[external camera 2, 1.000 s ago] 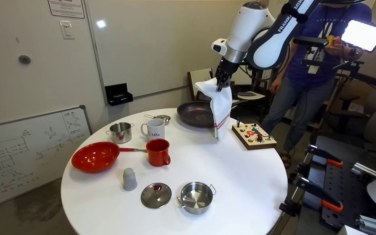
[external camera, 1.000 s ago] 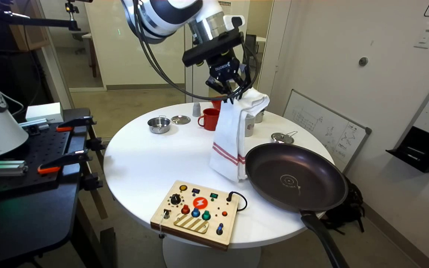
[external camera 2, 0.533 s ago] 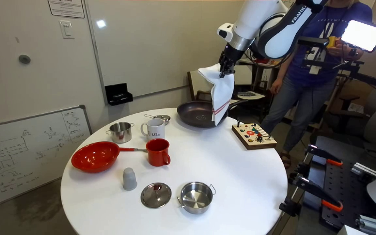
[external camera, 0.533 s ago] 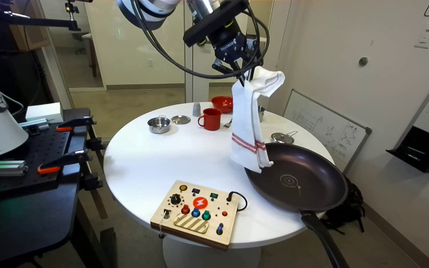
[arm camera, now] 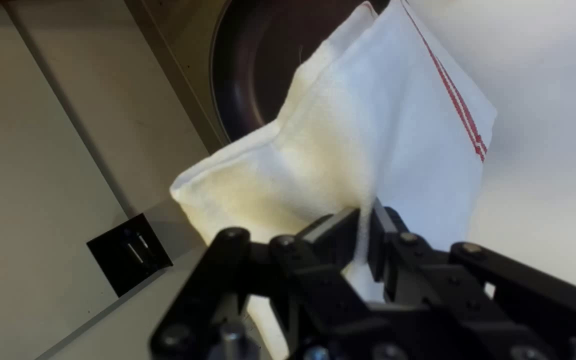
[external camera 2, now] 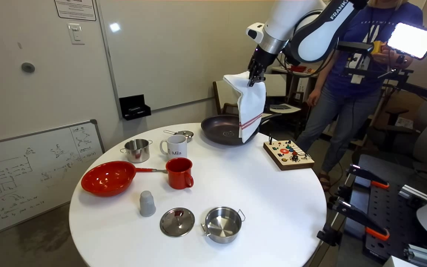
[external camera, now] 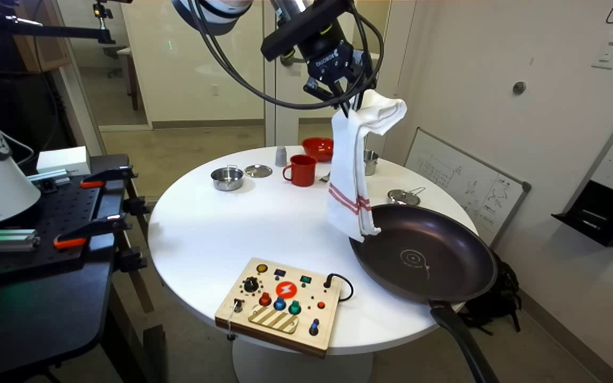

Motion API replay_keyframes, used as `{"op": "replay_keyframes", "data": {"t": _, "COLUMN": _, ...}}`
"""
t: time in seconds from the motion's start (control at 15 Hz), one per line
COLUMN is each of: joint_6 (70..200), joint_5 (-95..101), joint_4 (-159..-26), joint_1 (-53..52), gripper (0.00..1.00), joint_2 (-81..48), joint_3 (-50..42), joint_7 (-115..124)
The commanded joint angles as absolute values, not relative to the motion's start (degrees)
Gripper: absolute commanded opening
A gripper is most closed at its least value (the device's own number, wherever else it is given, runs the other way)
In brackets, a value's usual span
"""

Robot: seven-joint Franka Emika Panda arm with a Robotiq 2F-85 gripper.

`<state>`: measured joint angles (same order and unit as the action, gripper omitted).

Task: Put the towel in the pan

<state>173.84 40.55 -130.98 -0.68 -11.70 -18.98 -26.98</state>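
A white towel with red stripes hangs from my gripper in both exterior views (external camera: 345, 165) (external camera 2: 252, 109). My gripper (external camera: 350, 110) is shut on the towel's upper part, and a fold shows pinched between the fingers in the wrist view (arm camera: 367, 215). The dark frying pan (external camera: 434, 266) lies on the table with its handle pointing off the edge. The towel's lower end overlaps the pan's rim in both exterior views (external camera 2: 221, 129); I cannot tell whether it touches. In the wrist view the towel (arm camera: 338, 130) hides part of the pan (arm camera: 273, 60).
A wooden switch board (external camera: 280, 306) lies near the pan. A small pan lid (external camera: 404, 197), a white mug (external camera 2: 176, 146), a steel pot (external camera 2: 137, 150), a red mug (external camera 2: 179, 173), a red bowl (external camera 2: 109, 178), a grey cup (external camera 2: 147, 204), and another pot (external camera 2: 223, 225) stand on the round table.
My gripper has risen with the towel and moved towards the pan, lifting the towel's lower end off the table area to the pan's rim. In the last half second it moved only slightly.
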Motion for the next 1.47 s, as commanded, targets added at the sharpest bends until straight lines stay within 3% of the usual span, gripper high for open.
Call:
{"op": "replay_keyframes", "data": {"t": 0.0, "joint_6": 169.7, "joint_5": 30.7, "joint_4": -128.4, "joint_1": 2.8, "gripper": 0.05, "joint_2": -11.5, "joint_3": -14.2, "joint_7": -33.1}}
{"op": "replay_keyframes", "data": {"t": 0.67, "joint_6": 155.3, "joint_5": 17.5, "joint_4": -110.4, "joint_1": 10.4, "gripper": 0.05, "joint_2": -19.6, "joint_3": -7.1, "joint_7": -41.1}}
{"op": "replay_keyframes", "data": {"t": 1.4, "joint_6": 154.7, "joint_5": 12.9, "joint_4": -103.1, "joint_1": 16.7, "gripper": 0.05, "joint_2": -31.0, "joint_3": -2.1, "joint_7": -48.2}}
